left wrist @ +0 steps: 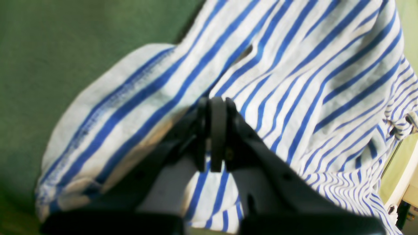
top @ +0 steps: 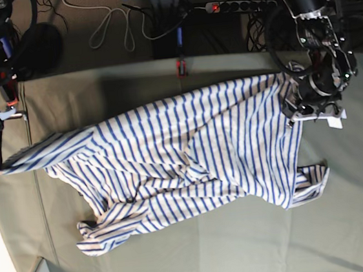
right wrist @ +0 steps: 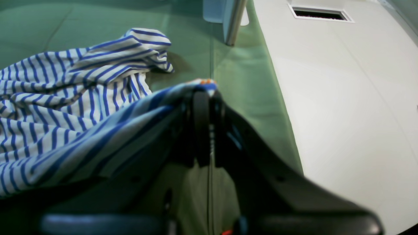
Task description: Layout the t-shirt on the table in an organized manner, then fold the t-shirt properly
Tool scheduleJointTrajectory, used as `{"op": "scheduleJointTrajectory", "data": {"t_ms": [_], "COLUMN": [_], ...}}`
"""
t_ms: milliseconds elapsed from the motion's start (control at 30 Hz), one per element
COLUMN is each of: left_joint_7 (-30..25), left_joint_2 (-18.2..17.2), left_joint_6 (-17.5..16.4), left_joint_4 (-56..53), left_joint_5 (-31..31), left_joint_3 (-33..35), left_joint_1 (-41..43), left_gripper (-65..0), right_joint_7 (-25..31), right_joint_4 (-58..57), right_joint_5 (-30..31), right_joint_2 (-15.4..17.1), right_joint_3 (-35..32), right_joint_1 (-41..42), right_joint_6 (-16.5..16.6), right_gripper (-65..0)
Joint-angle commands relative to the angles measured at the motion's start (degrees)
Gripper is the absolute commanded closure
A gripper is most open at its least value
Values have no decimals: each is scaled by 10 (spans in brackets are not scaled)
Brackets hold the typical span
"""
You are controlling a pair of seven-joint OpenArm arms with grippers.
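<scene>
T-shirt (top: 190,154) spread rumpled on table (top: 200,251); left gripper (left wrist: 214,104) and right gripper (right wrist: 204,94) each pinching its fabric.

blue-striped white t-shirt (top: 190,154) stretched, rumpled, across frame centre on pale green table (top: 213,256); one end lifted.

- Left wrist view: the left tool (left wrist: 214,137) is a dark blur that covers the t-shirt (left wrist: 294,81) beneath it; the fabric runs off the top and right edges.
- Right wrist view: the right tool (right wrist: 205,98) is blurred, and the cloth at its tips smears into blue streaks.
- Base view: the bench (top: 213,249) is cut at the right and bottom edges.
</scene>
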Motion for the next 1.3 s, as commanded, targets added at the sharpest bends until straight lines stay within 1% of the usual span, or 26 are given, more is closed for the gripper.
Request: {"op": "scheduleJointTrajectory", "data": {"t_ms": [0, 433, 633, 700, 867, 1267], "left_joint_7": [-4, -5, -10, -10, -7, -4], "left_joint_2": [-4, -10, -41, -54, -56, -52], "left_joint_6": [-4, -4, -2, -2, -3, 0], "left_joint_4": [13, 84, 89, 82, 82, 82], "left_joint_5": [-6, -11, -11, -11, -11, -9], "left_joint_3": [0, -6, -6, -19, -51, -54], "left_joint_1": [-7, -8, -28, -38, -60, -62], "left_gripper": [-2, -2, -2, -2, -2, -8], "right_joint_7": [17, 17, 17, 17, 17, 17], "right_joint_4": [10, 10, 10, 10, 10, 10], "right_joint_5": [12, 12, 12, 12, 12, 12], "right_joint_2": [5, 5, 5, 5, 5, 5], "right_joint_3": [1, 1, 1, 1, 1, 1], "right_joint_1": [4, 5, 5, 5, 3, 2], "right_joint_6": [5, 5, 5, 5, 5, 5], "right_gripper": [0, 0, 0, 0, 0, 0]}}
